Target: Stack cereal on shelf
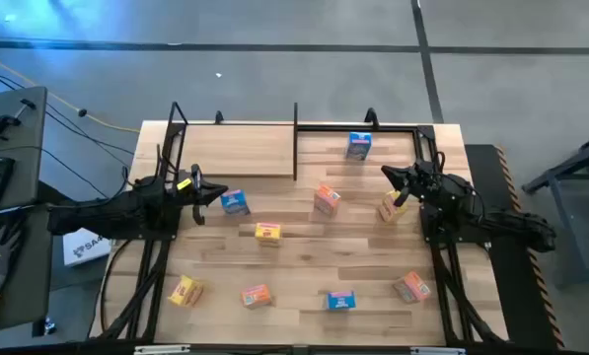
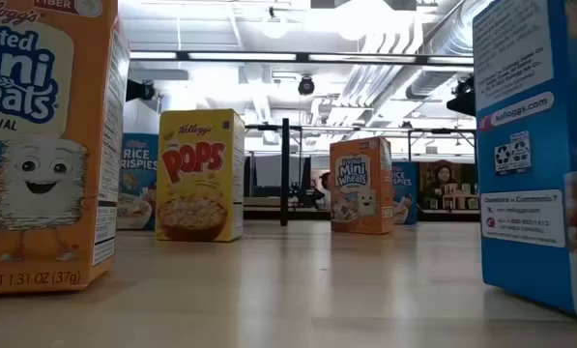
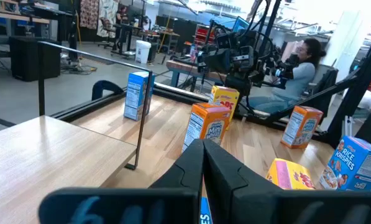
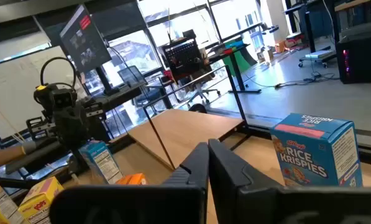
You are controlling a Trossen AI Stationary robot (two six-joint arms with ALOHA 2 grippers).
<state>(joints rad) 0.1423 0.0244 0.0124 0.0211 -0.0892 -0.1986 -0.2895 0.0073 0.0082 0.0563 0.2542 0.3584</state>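
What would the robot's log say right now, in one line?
left pincer: shut, beside blue box | right pincer: shut, by yellow box | shelf: no cereal on its board

Yellow box [image 2: 200, 175] reads "Kellogg's POPS" (blue box [image 4: 316, 152]: "RICE KRISPIES").

The surface [image 1: 304, 258] is pale slatted wood, smooth and matt. The shelf [image 1: 237, 150] is light wood framed by thin black metal posts. Cereal boxes [image 2: 200, 175] are printed cardboard (slightly glossy). Both arms look matt black.
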